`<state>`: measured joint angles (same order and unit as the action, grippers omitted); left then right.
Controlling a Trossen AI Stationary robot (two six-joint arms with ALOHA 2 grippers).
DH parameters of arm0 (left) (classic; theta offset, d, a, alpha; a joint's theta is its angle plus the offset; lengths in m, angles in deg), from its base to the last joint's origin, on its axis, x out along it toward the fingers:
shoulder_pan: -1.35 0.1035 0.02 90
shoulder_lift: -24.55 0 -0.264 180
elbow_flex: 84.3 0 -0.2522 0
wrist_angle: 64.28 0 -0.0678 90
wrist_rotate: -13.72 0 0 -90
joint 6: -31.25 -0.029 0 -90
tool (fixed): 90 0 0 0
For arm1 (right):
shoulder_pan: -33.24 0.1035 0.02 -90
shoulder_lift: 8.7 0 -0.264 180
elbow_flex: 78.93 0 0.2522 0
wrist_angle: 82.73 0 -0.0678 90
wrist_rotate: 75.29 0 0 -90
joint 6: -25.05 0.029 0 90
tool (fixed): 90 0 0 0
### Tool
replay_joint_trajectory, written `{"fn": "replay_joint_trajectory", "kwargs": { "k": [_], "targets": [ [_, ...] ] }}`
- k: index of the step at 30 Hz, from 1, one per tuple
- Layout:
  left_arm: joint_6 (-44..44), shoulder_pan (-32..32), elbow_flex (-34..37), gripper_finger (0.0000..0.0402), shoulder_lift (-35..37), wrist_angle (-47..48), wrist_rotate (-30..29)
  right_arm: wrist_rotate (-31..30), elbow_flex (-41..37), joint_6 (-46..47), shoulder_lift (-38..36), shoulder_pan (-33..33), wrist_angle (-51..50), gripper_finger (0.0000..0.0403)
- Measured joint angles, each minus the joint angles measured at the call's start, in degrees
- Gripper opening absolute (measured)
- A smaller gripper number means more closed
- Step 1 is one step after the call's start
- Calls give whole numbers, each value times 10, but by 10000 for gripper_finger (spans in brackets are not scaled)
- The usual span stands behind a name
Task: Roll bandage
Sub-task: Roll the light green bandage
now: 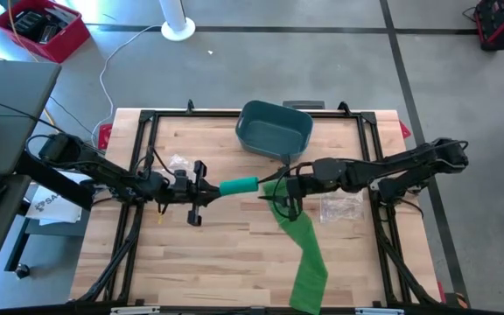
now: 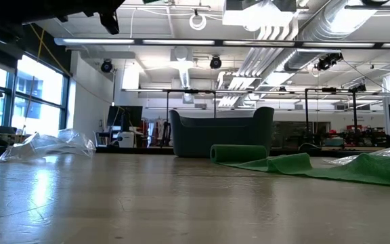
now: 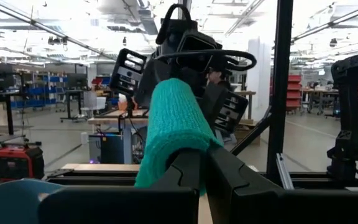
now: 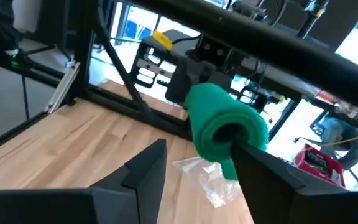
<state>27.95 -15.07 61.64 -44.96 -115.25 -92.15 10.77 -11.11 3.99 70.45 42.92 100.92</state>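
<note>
My left gripper [image 1: 215, 189] has its jaws clenched on the rolled bandage [image 1: 239, 185] above mid-desk [image 1: 208, 262]; my right gripper [image 1: 274, 194] waits just beside the roll, jaws released.

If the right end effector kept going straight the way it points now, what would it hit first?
Most likely the green rolled bandage, just ahead of the open right end effector and held by the shut left end effector. Depth is unclear.
</note>
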Motion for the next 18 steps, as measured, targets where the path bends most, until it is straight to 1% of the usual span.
{"fn": "replay_joint_trajectory", "kwargs": {
  "k": [4, 5, 7, 10, 18],
  "targets": [
    [4, 0, 0, 0, 0, 12, -15, -51, 0, 0, -3, 9, -33, 181],
    [6, 0, 0, 0, 0, 14, -16, -56, 0, 0, -3, 11, -34, 181],
    [10, 0, 0, 0, 0, 17, -17, -52, 0, -1, -5, 17, -33, 181],
    [12, 0, 0, 0, -1, 17, -17, -30, 0, -7, -6, 22, -27, 181],
    [12, 0, 0, 0, -1, 16, -28, -41, 0, -3, -6, 25, -26, 181]
  ]
}}
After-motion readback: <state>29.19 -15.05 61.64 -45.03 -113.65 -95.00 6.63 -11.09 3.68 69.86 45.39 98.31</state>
